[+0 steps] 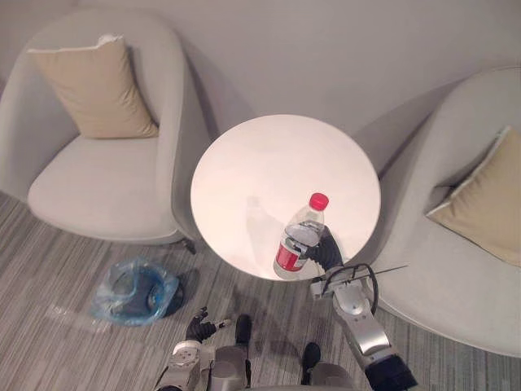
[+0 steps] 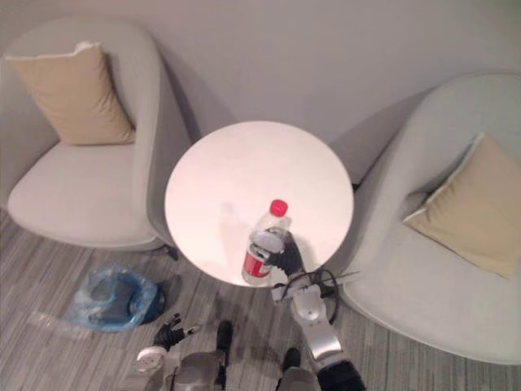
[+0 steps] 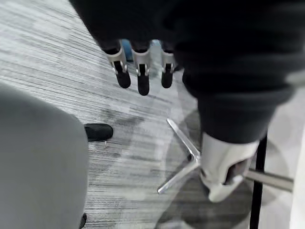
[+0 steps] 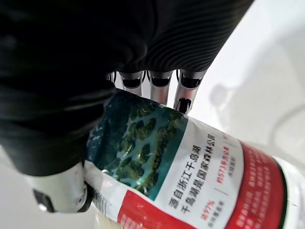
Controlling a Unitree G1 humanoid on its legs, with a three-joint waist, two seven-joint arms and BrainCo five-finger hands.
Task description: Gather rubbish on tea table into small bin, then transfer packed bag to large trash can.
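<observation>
The right hand (image 1: 323, 249) is gripping a plastic bottle (image 1: 298, 238), with its silver fingers (image 4: 185, 90) curling over the glossy label and the thumb pressing the other side. The left hand (image 1: 199, 328) is hanging low over the carpet, and its dark-tipped fingers (image 3: 143, 76) are dangling straight and loose, holding nothing.

The bottle is clear, thin-walled and cylindrical, wearing a red cap (image 1: 319, 200) and a red-and-white label with a teal-green picture panel. It is hanging over the near edge of the tea table (image 1: 244, 155). Its long axis is leaning, with the cap pointing up, away from the robot and a little to its right. The base is being held clear of the tabletop. In the right wrist view both the cap and the base are being cut off.

The table top is round, smooth and white, faintly mirroring the bottle. On the robot's left, the small bin (image 1: 134, 291) is standing on the grey striped carpet (image 1: 49, 244), lined with a crinkled bluish plastic bag that is blurring its rim.

Two pale rounded armchairs are flanking the table, one on the left (image 1: 106, 191) and one on the right (image 1: 456, 277). Each is carrying a tan cushion, the left one (image 1: 94, 85) and the right one (image 1: 484, 204). The right chair is running off the frame.
</observation>
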